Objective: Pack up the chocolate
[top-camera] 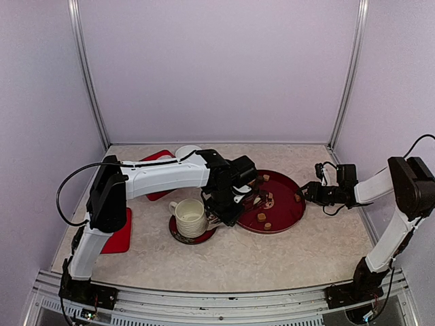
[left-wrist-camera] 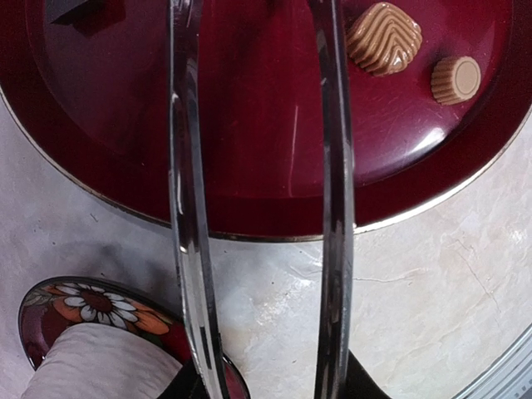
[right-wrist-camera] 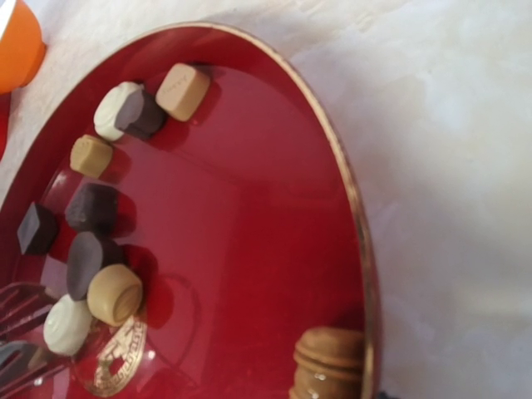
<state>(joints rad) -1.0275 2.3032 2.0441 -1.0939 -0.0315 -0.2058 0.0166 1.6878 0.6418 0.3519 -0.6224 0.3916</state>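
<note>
Several small chocolates, dark brown, tan and white, lie on a round red plate (top-camera: 284, 207). In the right wrist view they cluster at the plate's (right-wrist-camera: 266, 208) left, with a ridged tan piece (right-wrist-camera: 328, 366) by the rim. My left gripper (top-camera: 231, 204) is closing on metal tongs (left-wrist-camera: 332, 208), whose two arms stand apart over the plate's (left-wrist-camera: 249, 125) near edge. A ridged tan chocolate (left-wrist-camera: 384, 37) and a round tan one (left-wrist-camera: 455, 79) lie just right of the tongs. My right gripper (top-camera: 309, 193) is at the plate's right rim; its fingers are part open.
A cream cup (top-camera: 190, 216) stands on a flowered saucer (left-wrist-camera: 50, 312) just left of the plate. Red flat trays (top-camera: 119, 234) lie at the left and back left, with a white round thing (top-camera: 185, 151) behind. An orange object (right-wrist-camera: 12, 41) shows beyond the plate.
</note>
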